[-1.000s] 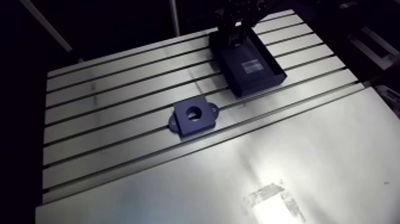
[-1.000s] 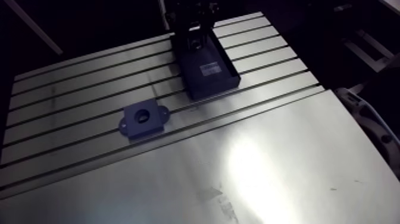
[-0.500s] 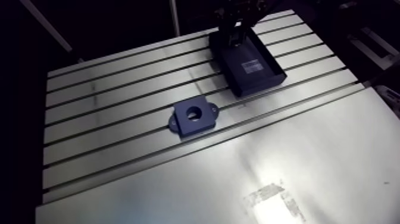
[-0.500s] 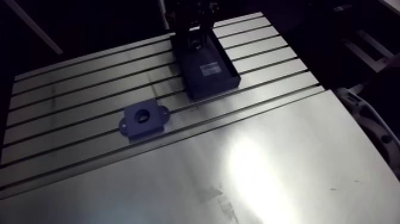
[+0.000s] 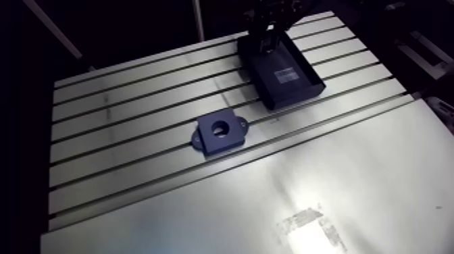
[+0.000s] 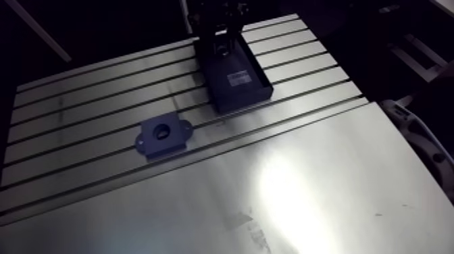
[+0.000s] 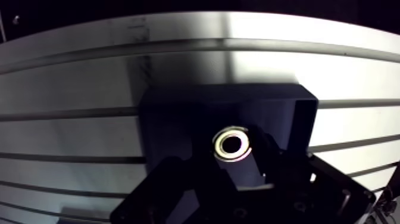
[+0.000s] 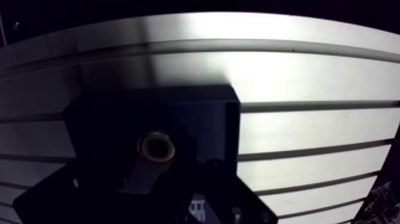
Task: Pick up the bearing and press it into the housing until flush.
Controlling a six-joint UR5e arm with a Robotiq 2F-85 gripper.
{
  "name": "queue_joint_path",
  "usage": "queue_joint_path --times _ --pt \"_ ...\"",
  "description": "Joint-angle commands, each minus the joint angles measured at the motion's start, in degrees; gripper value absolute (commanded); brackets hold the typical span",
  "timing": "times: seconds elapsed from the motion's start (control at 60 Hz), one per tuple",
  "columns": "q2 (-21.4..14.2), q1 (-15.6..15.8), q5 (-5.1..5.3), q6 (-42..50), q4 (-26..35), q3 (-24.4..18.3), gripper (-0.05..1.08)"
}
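The bearing [image 7: 232, 145], a small shiny metal ring, lies inside a black open tray [image 7: 303, 116] at the far end of the slotted table. My gripper [image 7: 233, 158] hangs low over that tray with the ring right at its tip; its dark parts flank the ring closely and merge with the tray's shadow. In the arm view the gripper [image 5: 268, 30] comes down over the tray's far end [image 5: 312, 75]. The housing [image 5: 219, 134], a dark blue block with two ears and a round bore facing up, sits apart near the table's middle.
The aluminium table [image 5: 121, 101] has long slots running across it, and a smooth metal plate [image 5: 338, 175] covers its near part. A white label [image 5: 286, 74] shows on the tray's floor.
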Motion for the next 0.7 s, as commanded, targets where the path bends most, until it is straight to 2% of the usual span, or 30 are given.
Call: queue_joint_path --times 0.017,0.4,0.7 --pt "-0.1 0.0 -0.01 0.0 0.0 0.0 0.62" --pt "-2.0 0.2 0.08 0.0 0.5 0.5 0.64" --pt "-5.9 0.5 0.17 0.0 1.0 2.1 0.65"
